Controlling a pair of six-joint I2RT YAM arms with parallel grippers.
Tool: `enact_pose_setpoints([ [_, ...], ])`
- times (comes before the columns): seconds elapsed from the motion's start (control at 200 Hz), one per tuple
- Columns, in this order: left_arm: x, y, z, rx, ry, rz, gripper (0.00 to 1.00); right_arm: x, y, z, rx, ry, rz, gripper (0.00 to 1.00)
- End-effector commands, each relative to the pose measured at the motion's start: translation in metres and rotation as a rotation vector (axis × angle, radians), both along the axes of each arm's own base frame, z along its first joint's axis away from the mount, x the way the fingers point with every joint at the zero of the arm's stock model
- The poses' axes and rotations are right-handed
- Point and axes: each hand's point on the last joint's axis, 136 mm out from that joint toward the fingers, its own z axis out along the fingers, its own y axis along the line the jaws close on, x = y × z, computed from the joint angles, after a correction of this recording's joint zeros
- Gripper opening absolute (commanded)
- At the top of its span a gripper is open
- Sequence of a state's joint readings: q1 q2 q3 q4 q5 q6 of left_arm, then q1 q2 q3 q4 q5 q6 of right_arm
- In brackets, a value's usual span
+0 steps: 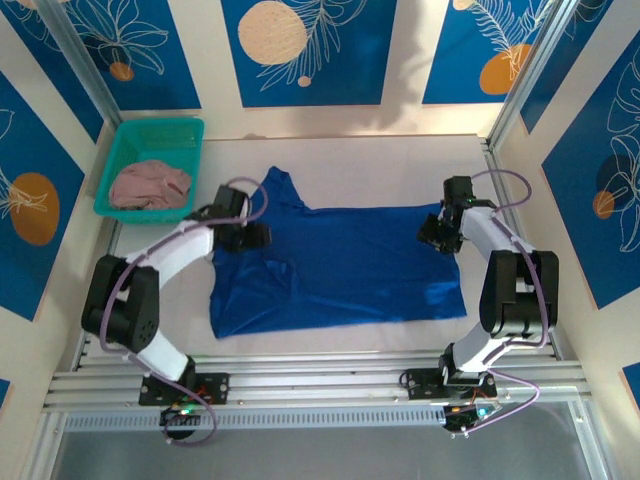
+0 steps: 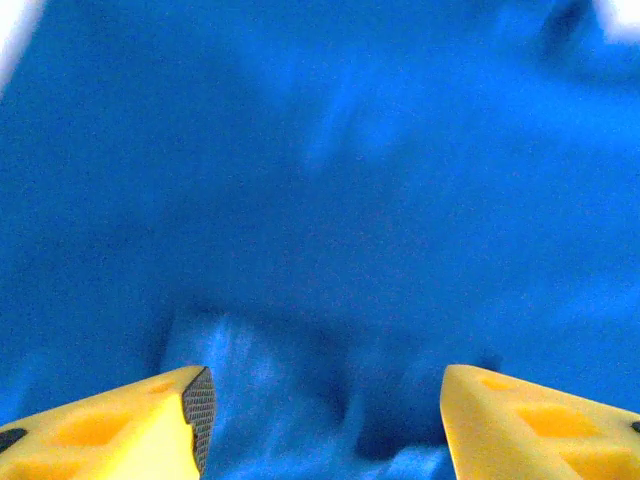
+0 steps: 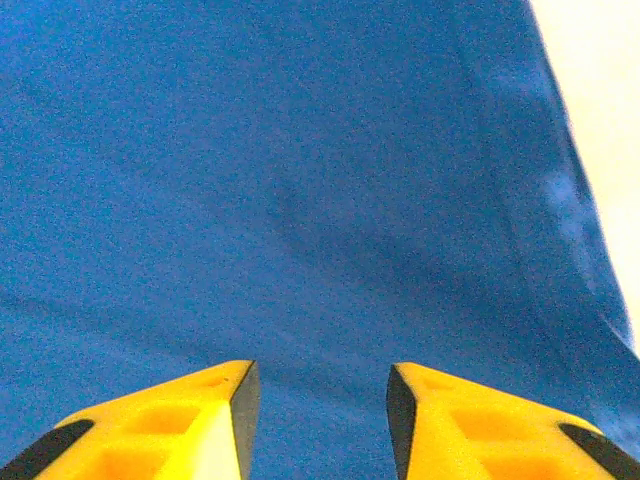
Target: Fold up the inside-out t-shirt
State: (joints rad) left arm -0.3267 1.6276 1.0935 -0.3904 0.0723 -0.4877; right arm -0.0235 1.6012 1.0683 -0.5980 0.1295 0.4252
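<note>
The inside-out t-shirt [image 1: 340,265] is royal blue and lies spread across the white table, one sleeve pointing to the far left. My left gripper [image 1: 255,237] hovers over the shirt's left side by that sleeve. In the left wrist view its yellow fingers [image 2: 150,425] stand wide apart over a raised wrinkle of blue cloth [image 2: 320,180], so the left gripper [image 2: 325,420] is open. My right gripper [image 1: 432,232] is at the shirt's far right corner. Seen from the right wrist, the right gripper [image 3: 322,420] is open above flat blue fabric [image 3: 300,180], with nothing pinched.
A teal basket [image 1: 160,125] at the back left holds a dusty-pink garment [image 1: 150,185]. Bare white table [image 1: 380,165] lies behind the shirt, with a narrow strip in front of it. Metal frame posts and patterned blue walls enclose the table.
</note>
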Motion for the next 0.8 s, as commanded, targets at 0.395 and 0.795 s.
enact_pose_setpoints([
  [0.395,0.196,-0.012,-0.014,0.014,-0.040,-0.020,0.61,0.063,0.033,0.037,0.096,-0.214,0.073,0.66],
  [0.795,0.254,-0.035,-0.055,-0.035,-0.083,-0.068,0.53,0.059,0.039,0.022,0.126,-0.156,0.091,0.66],
])
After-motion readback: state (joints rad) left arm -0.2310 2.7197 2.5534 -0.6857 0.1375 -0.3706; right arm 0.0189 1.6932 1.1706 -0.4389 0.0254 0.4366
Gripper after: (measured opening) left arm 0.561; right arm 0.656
